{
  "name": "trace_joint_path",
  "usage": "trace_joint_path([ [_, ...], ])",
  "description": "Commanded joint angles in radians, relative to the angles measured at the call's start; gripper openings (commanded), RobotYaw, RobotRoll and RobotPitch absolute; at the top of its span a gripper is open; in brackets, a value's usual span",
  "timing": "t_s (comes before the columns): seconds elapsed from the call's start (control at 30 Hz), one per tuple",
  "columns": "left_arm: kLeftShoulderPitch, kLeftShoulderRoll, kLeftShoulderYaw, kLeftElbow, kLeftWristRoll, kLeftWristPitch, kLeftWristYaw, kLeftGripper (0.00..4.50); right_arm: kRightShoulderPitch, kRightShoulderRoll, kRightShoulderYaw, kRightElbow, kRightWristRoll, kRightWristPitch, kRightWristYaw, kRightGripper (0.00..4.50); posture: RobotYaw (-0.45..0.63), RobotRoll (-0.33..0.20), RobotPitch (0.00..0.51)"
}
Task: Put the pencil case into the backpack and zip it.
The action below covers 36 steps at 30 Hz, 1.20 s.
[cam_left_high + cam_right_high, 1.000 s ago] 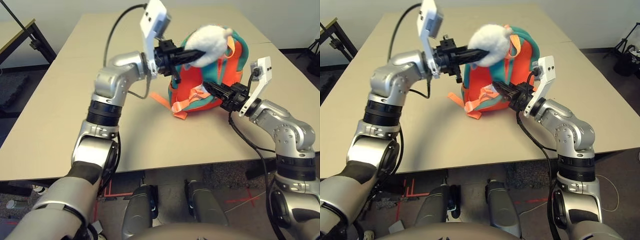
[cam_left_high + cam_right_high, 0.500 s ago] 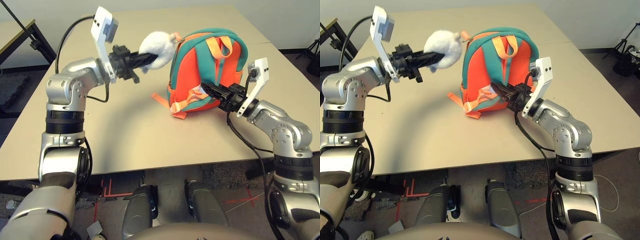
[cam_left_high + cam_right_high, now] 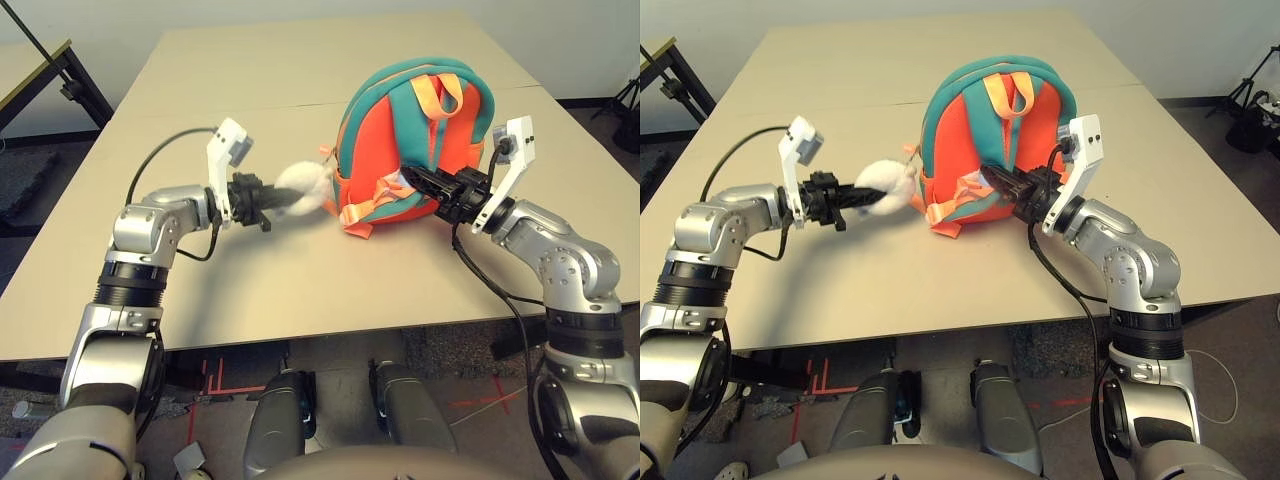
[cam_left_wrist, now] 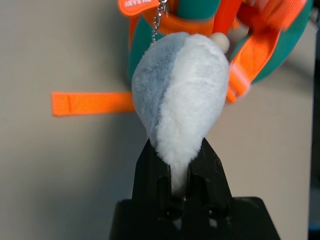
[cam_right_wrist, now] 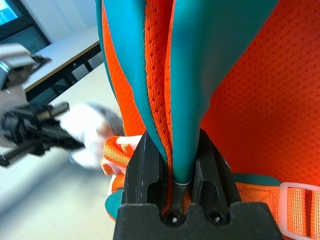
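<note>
The orange backpack (image 3: pixel 400 150) with teal trim stands upright near the middle of the table, its back panel and straps toward me. My right gripper (image 3: pixel 412 181) is shut on a teal strap (image 5: pixel 200 90) at the pack's lower back. A grey-white plush fish charm (image 3: pixel 300 187) hangs from the pack on a short chain, and my left gripper (image 3: pixel 283 197) is shut on it low over the table, just left of the pack. The pencil case is out of view.
An orange strap end (image 4: pixel 92 103) lies flat on the table (image 3: pixel 250 270) beside the pack's base. The table's front edge runs close below both arms. A dark stand (image 3: pixel 60 80) sits beyond the far right corner.
My left arm has swung down and leftward, carrying the plush charm from above the pack's top to low beside its left side. The right gripper keeps its hold.
</note>
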Motion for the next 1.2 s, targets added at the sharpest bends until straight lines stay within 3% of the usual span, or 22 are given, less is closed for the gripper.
trace_joint_path([
  [0.03,0.004,0.007,-0.073,0.096,0.087,-0.023,-0.021,0.05,-0.014,0.006,0.021,0.002,0.001,-0.006,0.017,0.47,-0.18,0.000,0.099],
  [0.2,-0.031,-0.023,-0.106,0.181,0.144,-0.099,-0.019,0.05,-0.014,0.004,0.021,0.002,-0.002,-0.008,0.016,0.47,-0.19,0.000,0.096],
  [0.4,-0.065,-0.080,-0.032,0.222,0.122,-0.161,0.004,0.05,-0.011,0.003,0.016,-0.006,-0.004,-0.006,0.012,0.47,-0.19,0.000,0.094],
  [0.53,-0.074,-0.088,0.007,0.195,0.099,-0.157,-0.008,1.44,-0.002,-0.010,0.010,-0.028,0.011,-0.012,0.039,0.47,-0.19,0.000,0.093],
  [0.57,-0.073,-0.087,0.015,0.183,0.090,-0.147,-0.014,1.91,0.004,-0.016,0.005,-0.041,0.025,-0.009,0.053,1.21,-0.19,0.000,0.093],
  [0.77,-0.056,-0.079,0.036,0.124,0.072,-0.102,-0.030,4.34,0.063,-0.082,-0.036,-0.109,0.114,0.054,0.119,3.43,-0.19,0.000,0.094],
  [0.87,-0.043,-0.076,0.042,0.108,0.074,-0.094,-0.033,4.50,0.103,-0.145,-0.068,-0.133,0.167,0.093,0.155,4.47,-0.19,0.000,0.097],
  [1.07,-0.020,-0.064,0.057,0.077,0.069,-0.074,-0.040,4.50,0.190,-0.303,-0.154,-0.133,0.228,0.134,0.242,4.47,-0.19,0.000,0.102],
  [1.2,-0.009,-0.057,0.068,0.067,0.066,-0.069,-0.041,4.50,0.211,-0.345,-0.197,-0.089,0.214,0.113,0.244,4.47,-0.20,0.000,0.105],
])
